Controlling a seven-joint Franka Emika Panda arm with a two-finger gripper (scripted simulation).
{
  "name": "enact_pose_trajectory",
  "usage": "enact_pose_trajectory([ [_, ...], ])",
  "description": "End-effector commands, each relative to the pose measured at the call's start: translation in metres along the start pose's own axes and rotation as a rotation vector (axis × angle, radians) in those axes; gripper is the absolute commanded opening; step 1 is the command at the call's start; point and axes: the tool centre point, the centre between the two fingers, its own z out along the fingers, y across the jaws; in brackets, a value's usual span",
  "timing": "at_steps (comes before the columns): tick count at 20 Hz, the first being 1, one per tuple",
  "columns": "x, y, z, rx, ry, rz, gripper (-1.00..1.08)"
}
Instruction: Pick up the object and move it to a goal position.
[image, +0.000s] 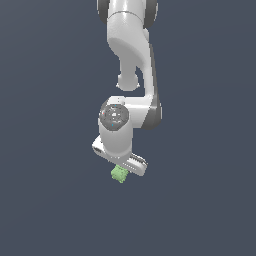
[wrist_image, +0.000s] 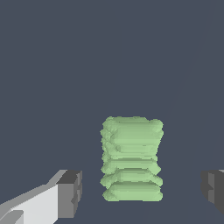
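Across the whole scene: a plain dark blue-grey desk (image: 45, 200) filled both views, flat and unmarked.

Arm: the white Panda arm (image: 131, 55) came down from the top edge of the exterior view, bent at a grey-capped joint, and ended in a wrist pointing downward near the centre of that view.

Gripper: the white gripper (image: 121, 161) sat tilted, its body slanting from upper left to lower right in the exterior view, directly over the green lump.

Jaws: released. In the wrist view the two dark grey fingertips (wrist_image: 70, 194) stood well apart, one on each side of the lump, with clear gaps of desk showing between each pad and the lump. Neither pad touched it.

Object: the small light-green object (wrist_image: 132, 159) lay between the spread jaws, roughly midway. Its surface showed stacked horizontal ridges, bumpy at the edges, and it was narrower than the opening around it.

Object in the exterior view: only a small green part (image: 119, 174) showed, peeking out just below the gripper's lower edge; whether it rested on the desk could not be told from that view.
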Motion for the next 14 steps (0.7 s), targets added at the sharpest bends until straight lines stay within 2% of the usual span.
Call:
enact_pose_trajectory([
  [1, 0.000, 0.000, 0.005, 0.000, -0.001, 0.001, 1.00],
  [9, -0.001, 0.001, 0.044, 0.000, 0.000, 0.004, 1.00],
  [14, 0.000, 0.000, 0.050, 0.000, 0.000, 0.004, 1.00],
])
